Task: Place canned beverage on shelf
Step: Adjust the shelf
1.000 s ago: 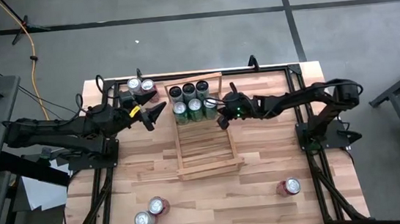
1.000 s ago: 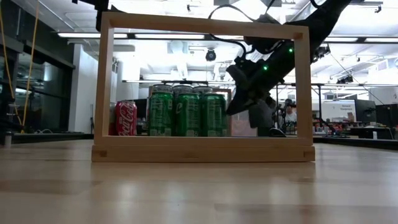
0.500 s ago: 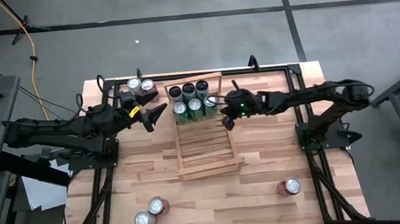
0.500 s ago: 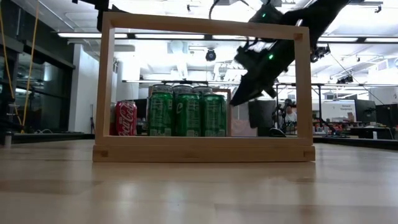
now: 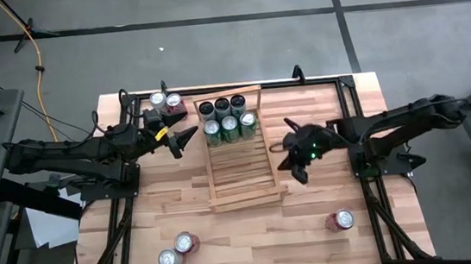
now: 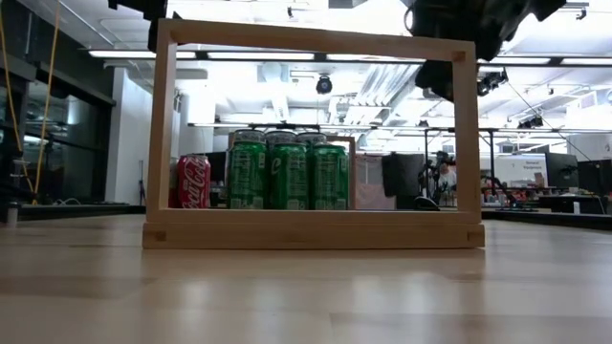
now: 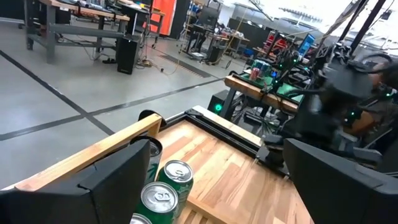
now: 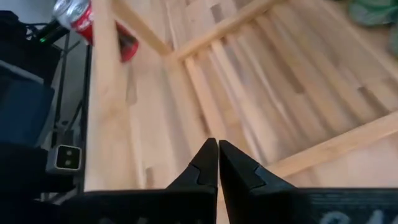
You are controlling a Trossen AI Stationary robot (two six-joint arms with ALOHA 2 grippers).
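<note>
High view looks straight down on the wooden counter, where the shelf lies near the centre of the frame with six cans packed into its upper end: three dark-topped cans in the top row and three green cans just below them. The right end effector hangs over the counter just right of the shelf's right rail, its fingers pressed together and holding nothing; the right wrist view shows the two dark fingertips meeting above the slats. The left end effector sits left of the shelf's upper end, fingers spread wide and empty, close beside two loose cans at the counter's upper edge. Two more cans stand at the lower left of the frame, and a red can lies at the lower right, well apart from the shelf.
</note>
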